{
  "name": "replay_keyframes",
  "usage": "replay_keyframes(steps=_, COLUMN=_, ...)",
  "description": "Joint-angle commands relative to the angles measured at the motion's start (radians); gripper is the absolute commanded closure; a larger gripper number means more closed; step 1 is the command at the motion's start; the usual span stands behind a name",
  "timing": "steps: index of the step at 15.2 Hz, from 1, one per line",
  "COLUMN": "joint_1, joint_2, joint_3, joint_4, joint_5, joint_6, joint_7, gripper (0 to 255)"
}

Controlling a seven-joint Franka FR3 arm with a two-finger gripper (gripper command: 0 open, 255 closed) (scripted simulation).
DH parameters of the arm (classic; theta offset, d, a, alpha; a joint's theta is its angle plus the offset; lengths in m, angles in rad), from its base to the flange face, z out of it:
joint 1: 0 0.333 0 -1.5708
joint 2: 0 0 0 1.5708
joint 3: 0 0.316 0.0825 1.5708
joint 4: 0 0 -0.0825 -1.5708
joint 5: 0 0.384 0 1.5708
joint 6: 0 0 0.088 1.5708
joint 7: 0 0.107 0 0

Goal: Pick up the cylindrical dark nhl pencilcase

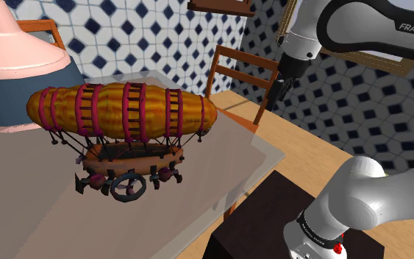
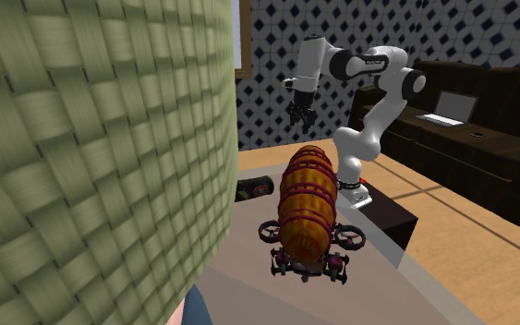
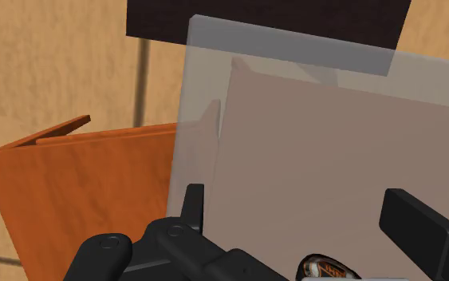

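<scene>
Hanging high over the grey translucent table top, well apart from it: the all-black two-finger gripper, fingers spread wide, clasping nothing. Lying on its side on that table in the second exterior view: the dark cylindrical pencil case, just beyond the orange model airship with magenta bands and beside the big green woven surface. In the wrist view, between the parted fingers but touching neither: the case's round end with an orange emblem. Beside the table's edge, a brown wooden chair; at its near side, the dark box stand.
</scene>
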Motion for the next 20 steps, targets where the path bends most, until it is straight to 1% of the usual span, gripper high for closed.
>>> replay_keyframes(steps=1, joint_1=0.000, joint_2=0.000, joint_3=0.000, joint_4=0.000, joint_5=0.000, joint_6=0.000, joint_7=0.000, gripper=0)
replay_keyframes(steps=5, joint_1=0.006, joint_2=0.136, joint_3=0.025, joint_4=0.037, joint_5=0.029, joint_6=0.100, joint_7=0.046, gripper=0)
replay_keyframes(steps=10, joint_1=0.012, joint_2=0.316, joint_3=0.052, joint_4=0.114, joint_5=0.056, joint_6=0.207, joint_7=0.099, gripper=0)
replay_keyframes(steps=15, joint_1=0.017, joint_2=0.501, joint_3=0.077, joint_4=0.224, joint_5=0.072, joint_6=0.288, joint_7=0.148, gripper=0)
replay_keyframes(steps=20, joint_1=0.022, joint_2=0.689, joint_3=0.096, joint_4=0.365, joint_5=0.077, joint_6=0.341, joint_7=0.195, gripper=0)
